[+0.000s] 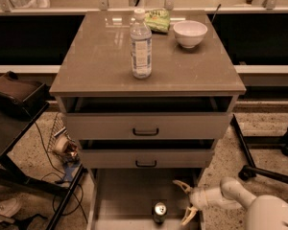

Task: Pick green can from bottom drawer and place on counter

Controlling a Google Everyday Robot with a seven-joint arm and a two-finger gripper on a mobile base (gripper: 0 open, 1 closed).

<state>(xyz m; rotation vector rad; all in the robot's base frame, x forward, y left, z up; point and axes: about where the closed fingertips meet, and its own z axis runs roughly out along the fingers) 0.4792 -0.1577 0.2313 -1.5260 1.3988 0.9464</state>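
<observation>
The green can (pixel 159 212) stands upright on the floor of the open bottom drawer (pixel 129 190), near its front edge, its silver top facing up. My gripper (pixel 184 202) is inside the drawer on the right side, just to the right of the can and apart from it. Its two pale fingers are spread open and point left toward the can, with nothing between them. The counter (pixel 101 56) is the glossy grey-brown cabinet top above.
A clear water bottle (pixel 140 44), a white bowl (pixel 190 33) and a green snack bag (pixel 156 19) stand on the counter. The two upper drawers (pixel 146 127) with black handles overhang the bottom drawer. A black stand (pixel 14 99) and cables (pixel 62 152) are at the left, chair legs (pixel 259 157) at the right.
</observation>
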